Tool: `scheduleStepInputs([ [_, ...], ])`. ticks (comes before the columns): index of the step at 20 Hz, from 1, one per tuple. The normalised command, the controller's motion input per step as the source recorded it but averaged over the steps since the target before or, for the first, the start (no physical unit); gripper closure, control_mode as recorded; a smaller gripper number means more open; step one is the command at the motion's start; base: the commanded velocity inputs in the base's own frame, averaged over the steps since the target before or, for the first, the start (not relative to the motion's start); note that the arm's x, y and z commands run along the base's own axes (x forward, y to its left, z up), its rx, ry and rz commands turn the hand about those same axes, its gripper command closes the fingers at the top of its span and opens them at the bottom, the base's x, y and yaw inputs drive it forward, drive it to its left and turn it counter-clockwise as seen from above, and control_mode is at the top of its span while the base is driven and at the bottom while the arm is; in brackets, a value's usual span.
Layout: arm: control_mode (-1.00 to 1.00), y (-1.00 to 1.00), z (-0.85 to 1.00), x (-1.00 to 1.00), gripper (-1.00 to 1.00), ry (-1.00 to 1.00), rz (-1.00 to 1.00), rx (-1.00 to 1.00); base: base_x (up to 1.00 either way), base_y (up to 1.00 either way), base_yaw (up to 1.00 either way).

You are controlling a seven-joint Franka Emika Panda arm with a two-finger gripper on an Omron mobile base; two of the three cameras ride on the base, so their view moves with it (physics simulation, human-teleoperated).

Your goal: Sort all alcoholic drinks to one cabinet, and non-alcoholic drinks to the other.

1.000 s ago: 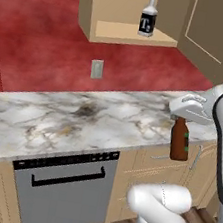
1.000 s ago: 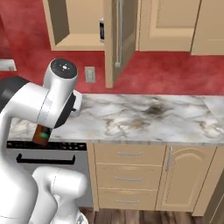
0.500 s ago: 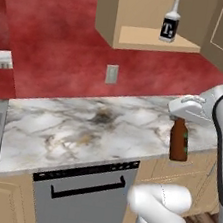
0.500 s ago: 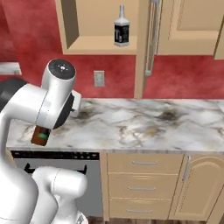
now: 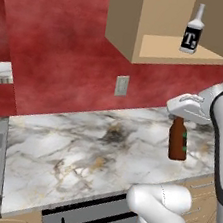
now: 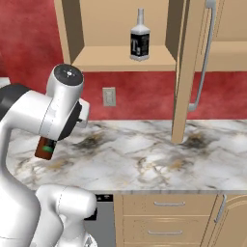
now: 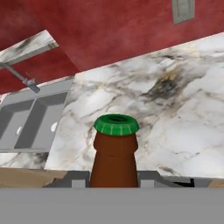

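Above the bare marble counter point(image 5: 87, 150), the end effector point(image 5: 179, 115) clamps the beer bottle point(image 5: 178, 140), clear of edges.

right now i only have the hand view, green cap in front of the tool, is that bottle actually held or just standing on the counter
Observer: Held. In the left base view the brown beer bottle hangs from the tool, clear above the marble counter.
Operator: anything already in a cabinet
Observer: Yes, a squarish bottle with a black label stands upright on the shelf of the open cabinet.
Operator: door in my way
Observer: In the right base view the cabinet's door stands open just right of the shelf.
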Motion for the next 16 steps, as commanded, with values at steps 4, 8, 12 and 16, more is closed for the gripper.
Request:
scheduleStepInputs([
  [4, 1.0, 0.0, 0.0, 0.0, 1.0, 0.0, 0.0, 0.0, 1.0, 0.0, -0.09],
  [8, -1.0, 0.0, 0.0, 0.22, 1.0, 0.04, 0.0, -0.02, 0.73, 0.0, -0.04],
  [12, -1.0, -0.01, 0.24, 0.91, 1.0, 0.05, -0.01, -0.09, 0.0, 0.0, 0.0],
  [16, -1.0, -0.25, 0.45, 0.98, 1.0, 0.0, 0.0, -0.07, 0.0, 0.0, 0.0],
])
